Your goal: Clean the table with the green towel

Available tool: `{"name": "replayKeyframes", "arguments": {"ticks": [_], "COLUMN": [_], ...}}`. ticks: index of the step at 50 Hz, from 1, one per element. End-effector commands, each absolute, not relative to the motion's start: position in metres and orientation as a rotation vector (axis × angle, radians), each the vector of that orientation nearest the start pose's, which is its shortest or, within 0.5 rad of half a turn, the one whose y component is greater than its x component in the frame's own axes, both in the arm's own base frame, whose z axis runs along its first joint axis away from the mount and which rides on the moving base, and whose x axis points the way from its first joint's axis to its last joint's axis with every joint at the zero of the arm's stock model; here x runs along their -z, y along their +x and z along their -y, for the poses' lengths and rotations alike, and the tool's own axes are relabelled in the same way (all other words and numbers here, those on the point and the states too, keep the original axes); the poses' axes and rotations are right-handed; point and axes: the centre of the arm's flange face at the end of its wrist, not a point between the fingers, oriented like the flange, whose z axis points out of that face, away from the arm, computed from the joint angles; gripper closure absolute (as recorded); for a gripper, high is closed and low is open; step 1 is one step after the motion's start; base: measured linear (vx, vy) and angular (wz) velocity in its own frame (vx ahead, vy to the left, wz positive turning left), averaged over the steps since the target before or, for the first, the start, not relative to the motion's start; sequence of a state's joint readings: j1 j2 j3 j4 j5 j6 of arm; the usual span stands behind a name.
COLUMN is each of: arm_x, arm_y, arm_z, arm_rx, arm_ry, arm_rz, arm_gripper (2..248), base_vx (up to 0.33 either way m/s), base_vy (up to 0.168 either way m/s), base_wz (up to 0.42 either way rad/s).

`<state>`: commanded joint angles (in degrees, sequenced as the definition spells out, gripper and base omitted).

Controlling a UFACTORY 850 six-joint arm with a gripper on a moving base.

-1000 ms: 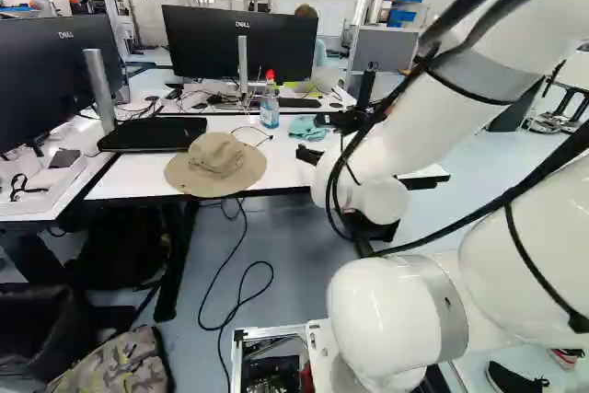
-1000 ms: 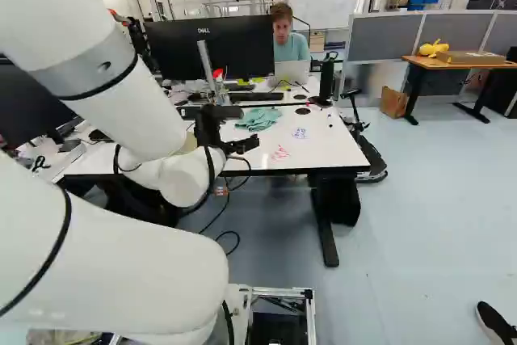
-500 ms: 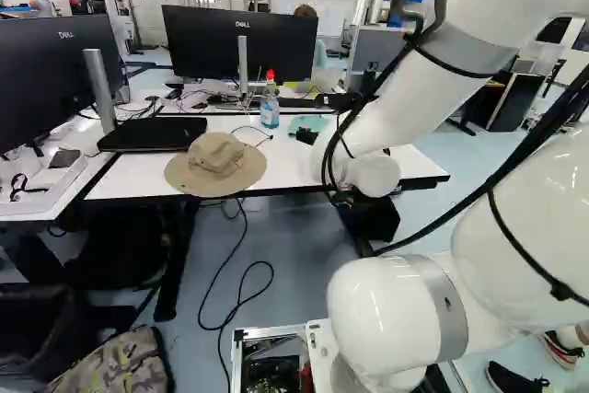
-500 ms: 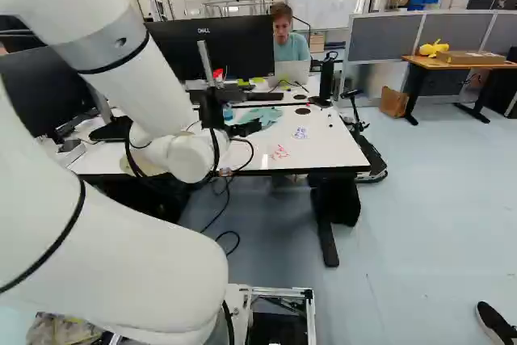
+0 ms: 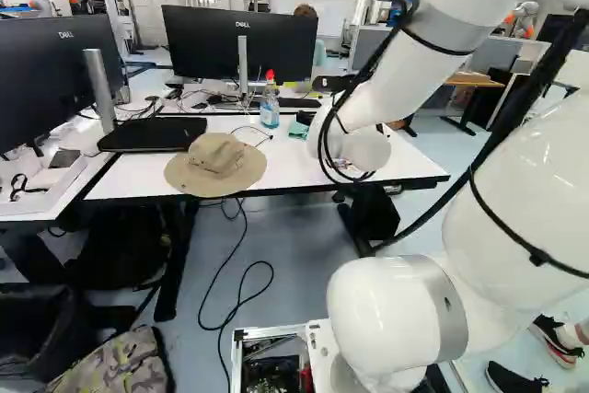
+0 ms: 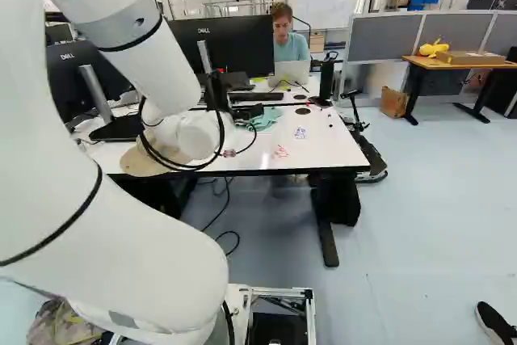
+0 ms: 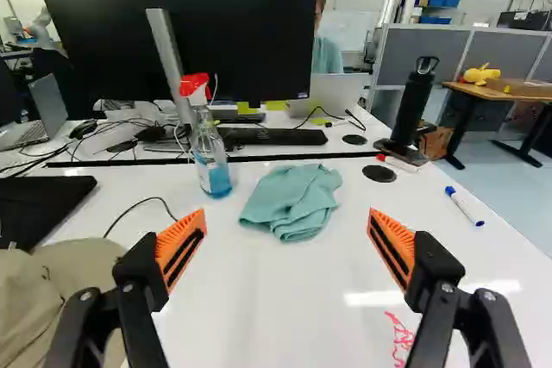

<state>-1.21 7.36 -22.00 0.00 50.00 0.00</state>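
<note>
Pincer: black gripper (image 5: 306, 118), two fingers spread wide with nothing between them; orange ribbed pads (image 7: 187, 232) face each other well apart.
Towel: rumpled green cloth towel (image 7: 295, 200), lying on the white tabletop (image 7: 267, 308) ahead of the fingers, apart from both.
Beside the towel: upright clear spray bottle with red nozzle and blue liquid (image 7: 210, 152).
Near the fingers: tan fabric brimmed hat (image 7: 34, 290) by one; red handwritten marks (image 7: 401, 338) on the tabletop by the other.
Table edge: white marker with blue cap (image 7: 464, 206).
Farther out: black cylindrical bottle (image 7: 414, 105); black keyboard (image 7: 272, 136); large black monitor (image 7: 233, 32) on a silver stand.
</note>
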Motion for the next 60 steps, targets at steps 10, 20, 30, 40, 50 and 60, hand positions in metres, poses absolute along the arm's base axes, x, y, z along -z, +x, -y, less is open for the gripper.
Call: {"name": "replayKeyframes", "arguments": {"ticks": [10, 20, 30, 40, 50, 60], "arm_x": [-0.437, -0.438, -0.438, -0.438, -0.437, -0.436], "arm_y": [0.399, 0.42, 0.441, 0.461, 0.482, 0.503], "arm_z": [0.009, 0.009, 0.009, 0.01, 0.01, 0.01], "arm_rx": [2.011, 2.01, 2.011, 2.013, 2.017, 2.023], "arm_ry": [-2.432, -2.433, -2.432, -2.429, -2.425, -2.42], "arm_rz": [-0.027, -0.027, -0.026, -0.025, -0.024, -0.024], "arm_gripper": [3, 3, 3, 3, 3, 3], "base_vx": [0.0, 0.0, 0.0, 0.0, 0.0, 0.0], "base_vy": [0.0, 0.0, 0.0, 0.0, 0.0, 0.0], "base_wz": [0.0, 0.0, 0.0, 0.0, 0.0, 0.0]}}
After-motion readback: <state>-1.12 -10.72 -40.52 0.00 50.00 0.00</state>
